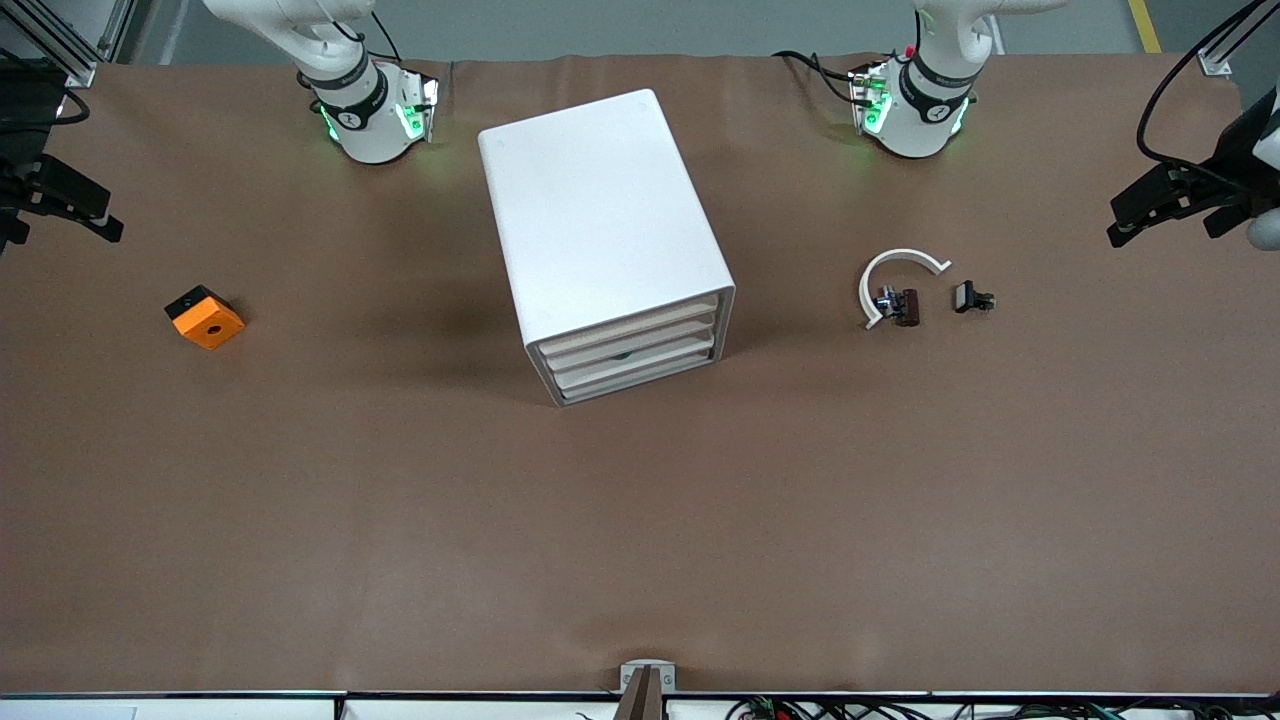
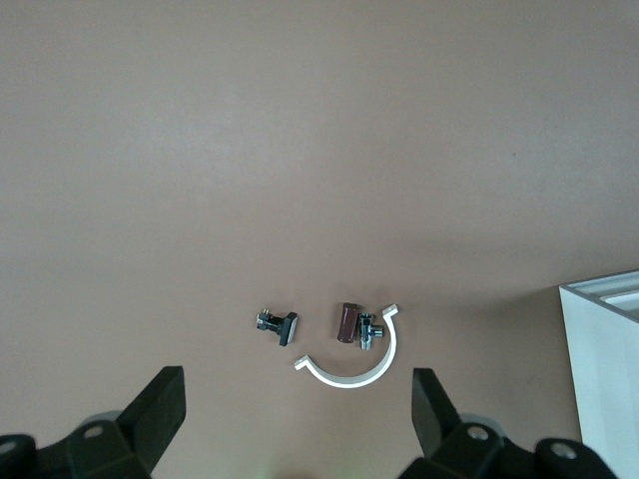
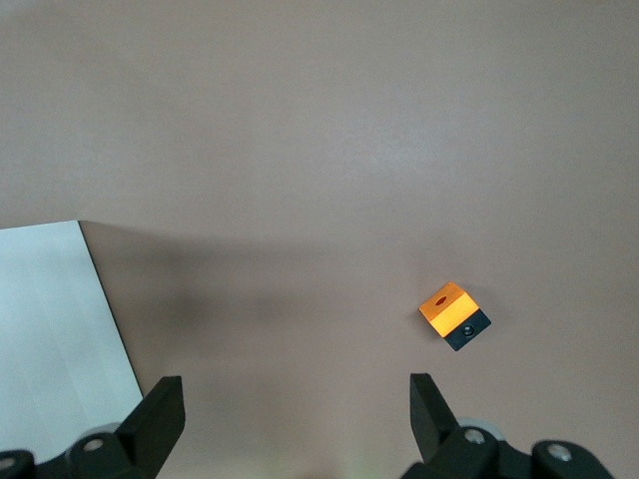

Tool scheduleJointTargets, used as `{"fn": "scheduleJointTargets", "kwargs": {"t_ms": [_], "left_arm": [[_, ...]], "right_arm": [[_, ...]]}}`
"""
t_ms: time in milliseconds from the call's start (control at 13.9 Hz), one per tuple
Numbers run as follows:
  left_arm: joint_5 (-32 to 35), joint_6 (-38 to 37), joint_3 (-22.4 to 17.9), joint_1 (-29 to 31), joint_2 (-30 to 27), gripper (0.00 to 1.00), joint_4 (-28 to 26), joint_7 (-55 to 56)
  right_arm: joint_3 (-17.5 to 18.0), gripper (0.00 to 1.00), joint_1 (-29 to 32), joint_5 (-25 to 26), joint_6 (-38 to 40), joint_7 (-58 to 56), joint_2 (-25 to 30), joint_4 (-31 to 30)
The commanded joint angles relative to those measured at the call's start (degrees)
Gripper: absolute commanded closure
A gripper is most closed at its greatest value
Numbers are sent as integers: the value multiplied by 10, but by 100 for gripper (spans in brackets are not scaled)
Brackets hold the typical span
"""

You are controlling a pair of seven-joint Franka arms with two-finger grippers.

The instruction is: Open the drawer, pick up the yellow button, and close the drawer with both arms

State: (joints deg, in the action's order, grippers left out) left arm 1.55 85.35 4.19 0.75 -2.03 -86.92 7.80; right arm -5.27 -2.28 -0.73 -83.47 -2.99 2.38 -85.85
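I've got the left gripper (image 2: 297,419) hanging with its fingers (image 2: 160,409) spread wide and nothing between them, up over the left arm's end of the table (image 1: 640,520); below it sit a white curved clip (image 2: 351,365), a small brown and metal part (image 2: 351,323) inside its curve, and a small dark part (image 2: 278,325) just beside. The right gripper (image 3: 297,419) is the same, spread wide and bare, over the right arm's end, with the orange square block (image 3: 454,313) under it. Between the two grippers stands the white cabinet (image 1: 590,215), and the drawer (image 1: 628,325), the top one, sits shut and flush. I can't see the button; something dark shows faintly at the middle drawer (image 1: 627,352).
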Motion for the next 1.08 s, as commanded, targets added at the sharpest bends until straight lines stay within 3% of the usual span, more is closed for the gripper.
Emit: {"fn": "scheduleJointTargets", "kwargs": {"t_ms": [0,505,793,1009], "left_arm": [[11,-4,3,3,4,0,13,-2],[3,-6,6,1,17,0,29,-14],[-53,18,13,-13,62,0,30,-14],[-59,56,14,-56,97,0,34,-14]], "right_arm": [[-1,0,-2,8,7,6,-4,12],[-1,0,-3,8,7,6,-5,12],[-1,0,-3,8,7,6,-4,12],[-1,0,-3,8,7,6,-4,13]]}}
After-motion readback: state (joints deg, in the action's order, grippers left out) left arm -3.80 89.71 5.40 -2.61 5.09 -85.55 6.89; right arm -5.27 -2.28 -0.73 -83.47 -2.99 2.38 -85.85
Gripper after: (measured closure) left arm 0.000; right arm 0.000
